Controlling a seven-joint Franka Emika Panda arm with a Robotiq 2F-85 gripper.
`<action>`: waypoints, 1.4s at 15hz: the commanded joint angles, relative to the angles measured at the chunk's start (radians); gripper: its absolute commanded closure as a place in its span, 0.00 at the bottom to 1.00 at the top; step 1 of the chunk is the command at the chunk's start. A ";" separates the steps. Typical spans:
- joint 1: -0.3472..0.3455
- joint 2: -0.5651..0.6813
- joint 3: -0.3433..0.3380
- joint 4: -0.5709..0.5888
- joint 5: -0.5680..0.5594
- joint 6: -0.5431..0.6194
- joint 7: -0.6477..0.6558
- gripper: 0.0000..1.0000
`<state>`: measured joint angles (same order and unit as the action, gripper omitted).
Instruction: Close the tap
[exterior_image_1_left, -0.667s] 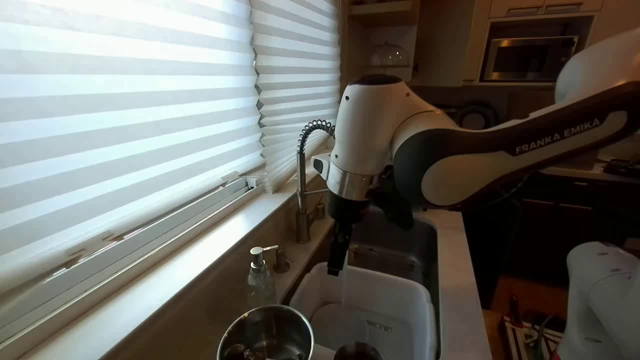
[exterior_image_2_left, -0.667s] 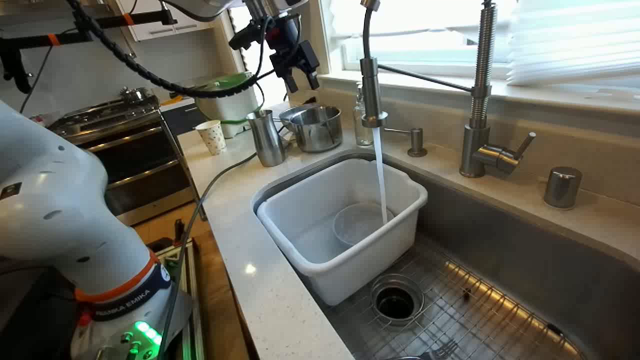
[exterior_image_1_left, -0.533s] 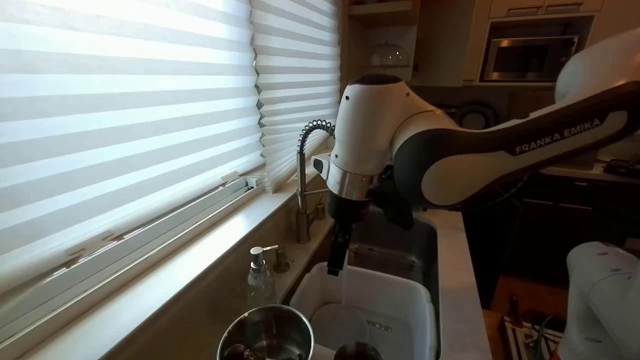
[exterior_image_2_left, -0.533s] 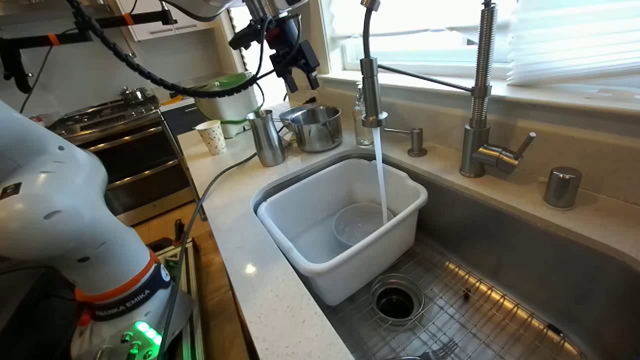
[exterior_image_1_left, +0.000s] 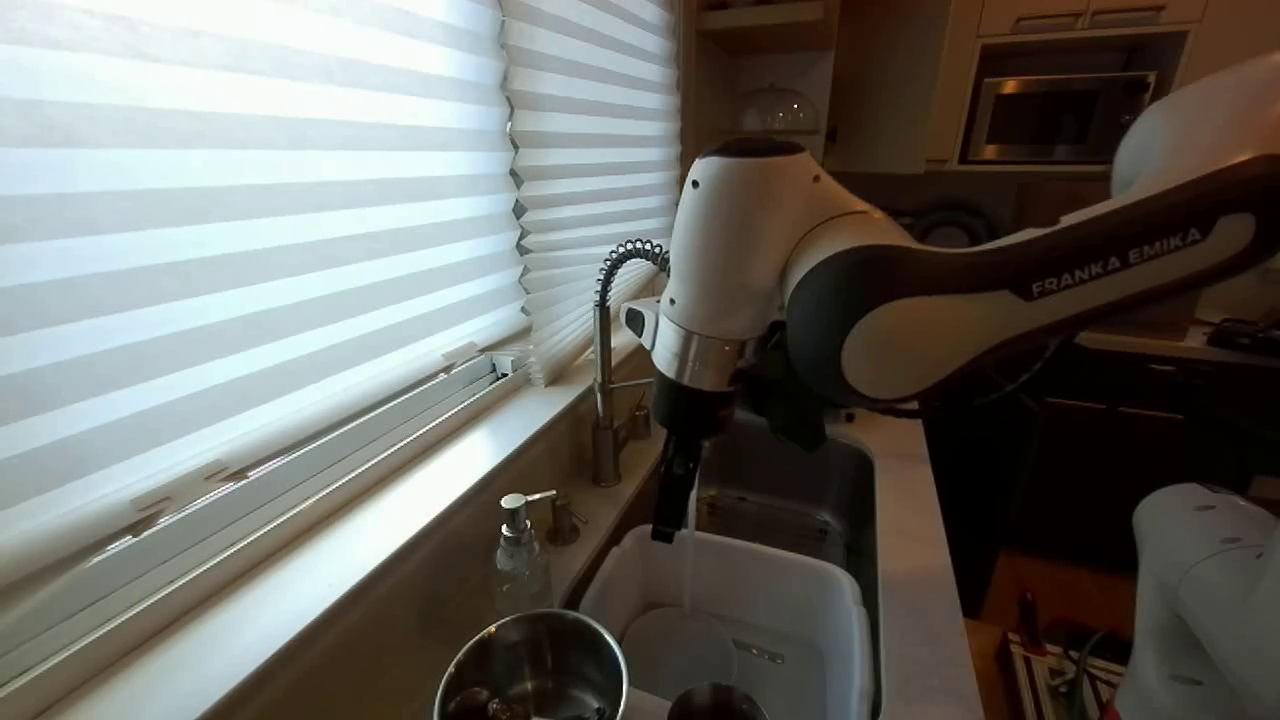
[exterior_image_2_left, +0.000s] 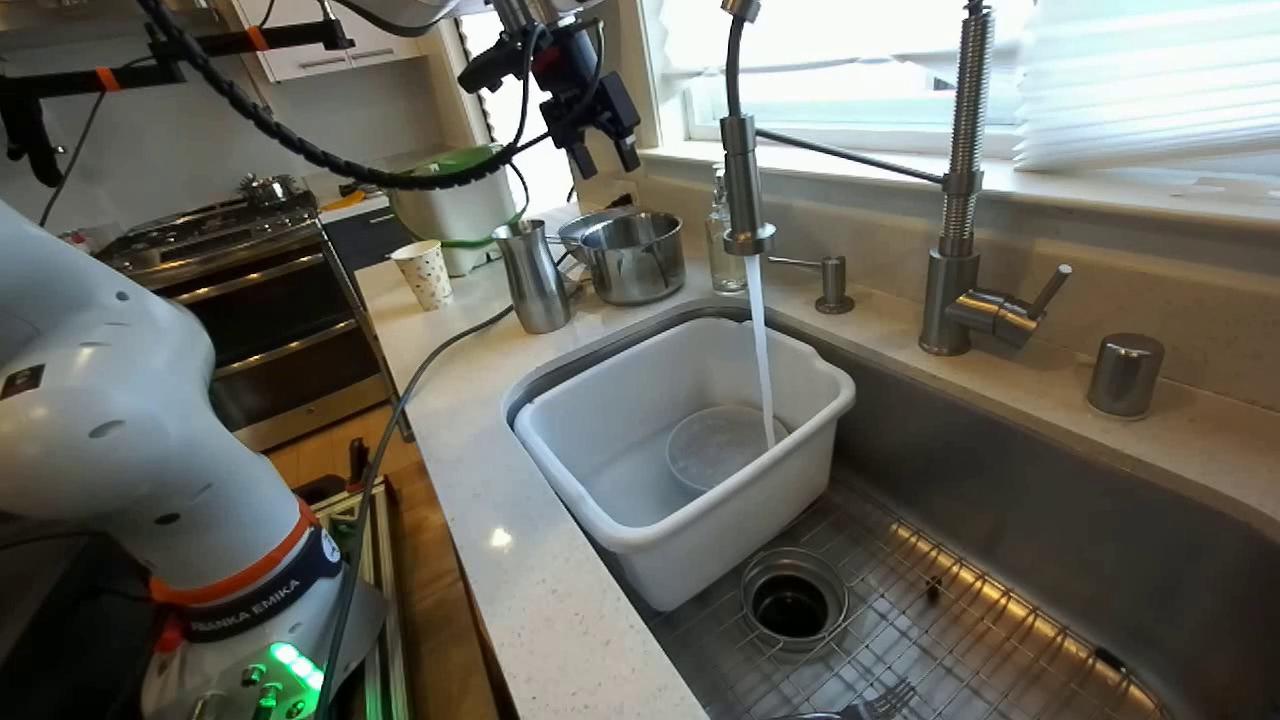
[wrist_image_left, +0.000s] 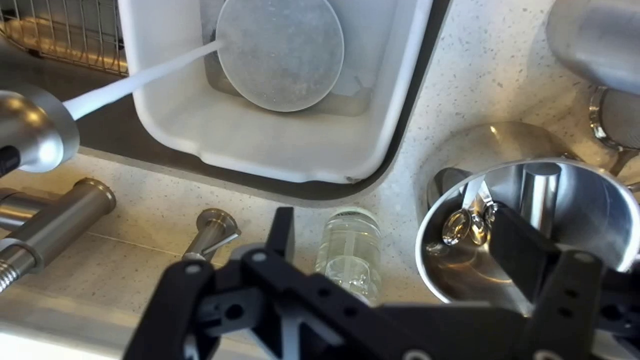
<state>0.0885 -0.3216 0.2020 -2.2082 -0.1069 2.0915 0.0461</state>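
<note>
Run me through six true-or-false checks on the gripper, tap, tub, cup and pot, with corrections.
1. The gripper is open and apart from the tap. True.
2. The tap is off. False: water is running from it.
3. The tub stands in the sink. True.
4. The cup and the pot stand on the counter. True.
5. The water falls outside the tub. False: it falls inside.
6. The pot is empty. False: it holds spoons.
</note>
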 joint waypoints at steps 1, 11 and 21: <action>0.006 0.000 -0.038 0.065 -0.004 -0.075 -0.042 0.00; -0.018 -0.105 -0.145 0.112 0.007 -0.369 -0.149 0.00; -0.040 -0.262 -0.325 -0.016 0.052 -0.304 -0.394 0.00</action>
<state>0.0585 -0.5220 -0.0849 -2.1463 -0.0871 1.7497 -0.2918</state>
